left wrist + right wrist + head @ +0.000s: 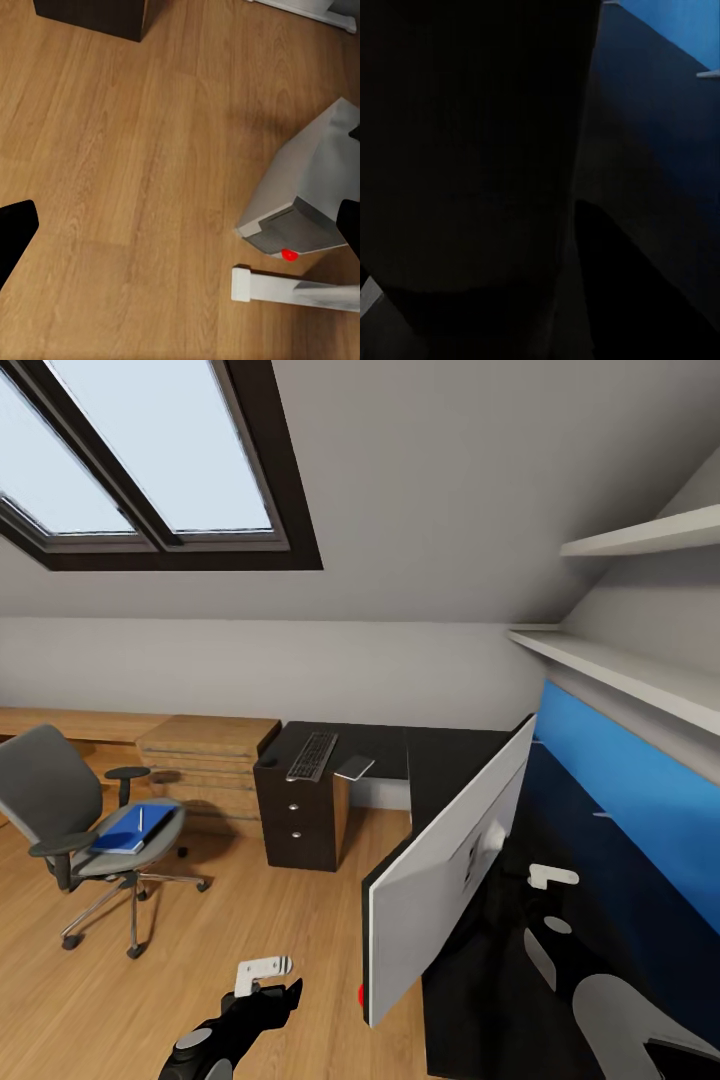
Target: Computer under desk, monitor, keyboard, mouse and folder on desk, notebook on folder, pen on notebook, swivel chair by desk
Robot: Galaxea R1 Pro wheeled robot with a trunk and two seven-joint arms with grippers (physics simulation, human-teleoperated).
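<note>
The monitor (445, 860) is held tilted over the near part of the black desk (400, 745), pale back toward me. My right gripper (525, 868) holds it by the stand at its back; the right wrist view is dark, with the blue back panel (675, 30). The keyboard (312, 755) and the notebook (353, 767) lie on the desk's far wing. On the swivel chair (50, 790) rests the folder (128, 830) with the pen (140, 818) on it. My left gripper (180, 225) hangs open above the floor, near the computer (307, 187). The mouse lies left of the keyboard.
A black drawer unit (298, 815) stands under the desk's far wing, with light wooden cabinets (205, 760) to its left. The white desk leg (289, 289) lies beside the computer. Wooden floor (250, 900) stretches between chair and desk. White shelves (640, 680) run above the blue panel.
</note>
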